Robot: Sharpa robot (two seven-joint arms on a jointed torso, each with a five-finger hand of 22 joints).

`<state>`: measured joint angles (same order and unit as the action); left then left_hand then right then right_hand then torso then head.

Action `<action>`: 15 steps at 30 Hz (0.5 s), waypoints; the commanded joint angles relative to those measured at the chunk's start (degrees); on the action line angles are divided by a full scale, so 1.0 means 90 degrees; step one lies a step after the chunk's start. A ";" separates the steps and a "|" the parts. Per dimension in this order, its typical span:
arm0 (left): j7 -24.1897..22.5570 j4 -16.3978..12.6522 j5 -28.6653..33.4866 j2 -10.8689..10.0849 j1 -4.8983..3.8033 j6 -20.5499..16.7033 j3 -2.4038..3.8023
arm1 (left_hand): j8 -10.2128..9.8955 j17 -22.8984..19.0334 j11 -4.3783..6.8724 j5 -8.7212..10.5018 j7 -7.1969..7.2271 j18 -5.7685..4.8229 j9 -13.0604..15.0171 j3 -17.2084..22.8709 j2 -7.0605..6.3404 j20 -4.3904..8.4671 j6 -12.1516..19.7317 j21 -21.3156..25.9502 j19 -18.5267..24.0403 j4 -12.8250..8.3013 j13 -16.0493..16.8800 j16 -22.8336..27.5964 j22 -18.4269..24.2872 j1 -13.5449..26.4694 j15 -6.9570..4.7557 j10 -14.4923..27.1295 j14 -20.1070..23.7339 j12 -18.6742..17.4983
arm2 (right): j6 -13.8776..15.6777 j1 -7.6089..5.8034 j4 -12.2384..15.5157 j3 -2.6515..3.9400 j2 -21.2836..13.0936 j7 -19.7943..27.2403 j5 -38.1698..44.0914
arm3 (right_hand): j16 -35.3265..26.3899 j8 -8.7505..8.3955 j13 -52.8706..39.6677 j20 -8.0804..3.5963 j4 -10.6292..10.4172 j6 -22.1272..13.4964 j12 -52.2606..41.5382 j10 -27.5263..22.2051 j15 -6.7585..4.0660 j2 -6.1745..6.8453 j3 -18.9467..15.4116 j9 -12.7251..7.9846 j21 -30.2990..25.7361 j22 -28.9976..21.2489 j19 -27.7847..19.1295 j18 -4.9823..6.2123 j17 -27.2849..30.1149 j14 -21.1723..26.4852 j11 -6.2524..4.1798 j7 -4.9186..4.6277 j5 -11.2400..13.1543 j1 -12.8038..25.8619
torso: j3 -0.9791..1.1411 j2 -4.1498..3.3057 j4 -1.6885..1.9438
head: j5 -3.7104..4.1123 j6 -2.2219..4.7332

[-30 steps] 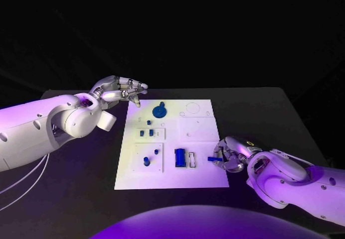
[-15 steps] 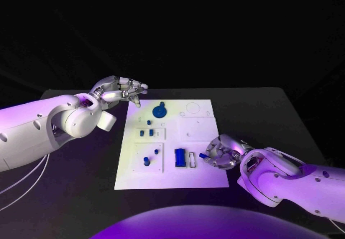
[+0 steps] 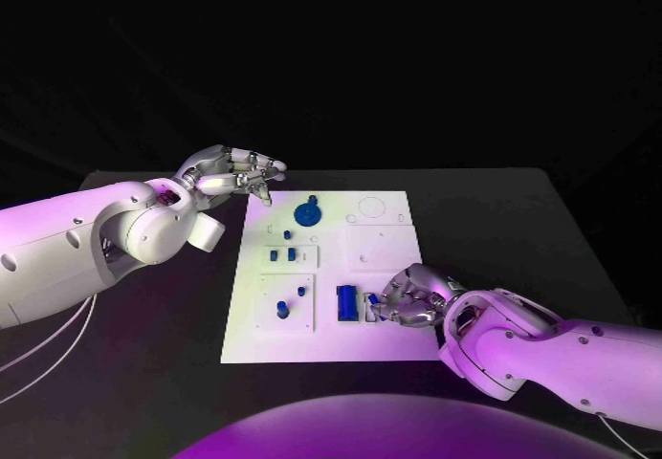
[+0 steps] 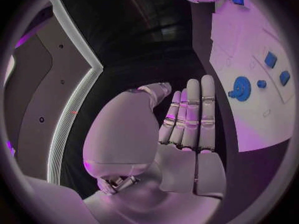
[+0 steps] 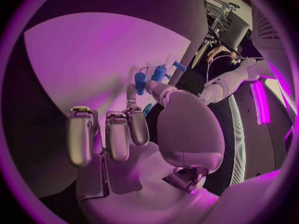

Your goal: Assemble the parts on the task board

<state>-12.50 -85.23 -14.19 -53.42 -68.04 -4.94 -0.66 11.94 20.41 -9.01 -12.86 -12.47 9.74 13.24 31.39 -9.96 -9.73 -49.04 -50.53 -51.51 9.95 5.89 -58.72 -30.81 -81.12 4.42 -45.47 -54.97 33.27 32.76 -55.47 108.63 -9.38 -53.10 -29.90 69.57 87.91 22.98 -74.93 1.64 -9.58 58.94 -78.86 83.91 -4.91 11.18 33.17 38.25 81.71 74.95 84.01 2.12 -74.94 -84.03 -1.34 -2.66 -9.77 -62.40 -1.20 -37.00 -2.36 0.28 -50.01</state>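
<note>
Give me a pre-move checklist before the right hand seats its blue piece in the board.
1. Piece held: the right hand pinches a small blue part at its fingertips. Ok.
2. Hand over the task board, beside the tall blue block. Ok.
3. Part lined up with the narrow slot next to that block: the fingers cover it. Cannot tell.
4. Left hand off the work area, at the board's far left corner, holding nothing. Ok.
5. Blue gear and other seated parts lie away from the right hand. Ok.
6. Part's tilt in the pinch: cannot tell.
</note>
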 commanded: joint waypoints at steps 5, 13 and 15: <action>-0.0022 -0.0025 0.0015 -0.0002 -0.0003 0.0103 0.0003 | 0.0028 0.0008 -0.0004 -0.0041 -0.0018 0.0097 0.0001 0.0048 0.0042 -0.0011 0.0042 0.0026 -0.0053 -0.0007 -0.0010 -0.0016 0.0012 -0.0037 0.0021 0.0060 0.0025 0.0033 | 0.0023 0.0012 -0.0027 0.0003 0.0071 0.0045 -0.0199 | 0.0029 -0.0037 -0.0939 -0.0041 -0.0080 0.0058 -0.0043 0.0280 0.0003 0.0019 -0.0195 -0.0015 0.0035 0.1447 0.0442 -0.0065 -0.1234 -0.0573 0.0000 -0.0033 0.0028 0.0174 | 0.0003 0.0002 -0.0008 | -0.0029 0.0001; -0.0012 -0.0026 0.0012 0.0004 -0.0003 0.0118 0.0003 | 0.0028 0.0008 -0.0004 -0.0041 -0.0018 0.0097 0.0001 0.0048 0.0042 -0.0011 0.0042 0.0026 -0.0053 -0.0007 -0.0010 -0.0016 0.0012 -0.0037 0.0021 0.0060 0.0025 0.0033 | -0.0040 0.0014 -0.0087 0.0003 0.0130 0.0047 -0.0219 | 0.0033 -0.0041 -0.0939 -0.0041 -0.0113 0.0067 -0.0042 0.0281 0.0003 0.0011 -0.0246 -0.0015 0.0049 0.1450 0.0445 -0.0068 -0.1242 -0.0574 0.0000 -0.0032 0.0027 0.0213 | 0.0005 0.0006 -0.0005 | -0.0028 0.0001; -0.0007 -0.0025 0.0010 0.0006 -0.0003 0.0124 0.0003 | 0.0028 0.0008 -0.0004 -0.0041 -0.0018 0.0097 0.0001 0.0048 0.0042 -0.0011 0.0042 0.0026 -0.0053 -0.0007 -0.0010 -0.0016 0.0012 -0.0037 0.0021 0.0060 0.0025 0.0033 | -0.0048 0.0014 -0.0126 0.0003 0.0148 0.0045 -0.0222 | 0.0031 -0.0042 -0.0938 -0.0041 -0.0119 0.0069 -0.0039 0.0280 0.0003 0.0010 -0.0255 -0.0015 0.0042 0.1448 0.0443 -0.0066 -0.1237 -0.0574 0.0000 -0.0032 0.0028 0.0220 | 0.0005 0.0008 -0.0005 | -0.0028 0.0001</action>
<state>-12.40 -85.30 -14.20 -53.46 -68.04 -4.85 -0.66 11.94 20.41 -9.01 -12.86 -12.47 9.74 13.24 31.39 -9.96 -9.73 -49.05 -50.53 -51.51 9.95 5.90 -58.72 -30.76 -81.12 4.42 -45.47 -54.97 33.27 32.86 -55.41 107.68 -9.36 -51.88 -29.79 67.82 87.90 22.81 -74.92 1.64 -10.67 59.40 -79.08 83.92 -4.91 11.16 31.30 38.17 81.98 74.93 84.01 2.12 -74.93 -84.03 -1.34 -2.64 -9.90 -60.92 -1.16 -36.95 -2.43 0.00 -50.01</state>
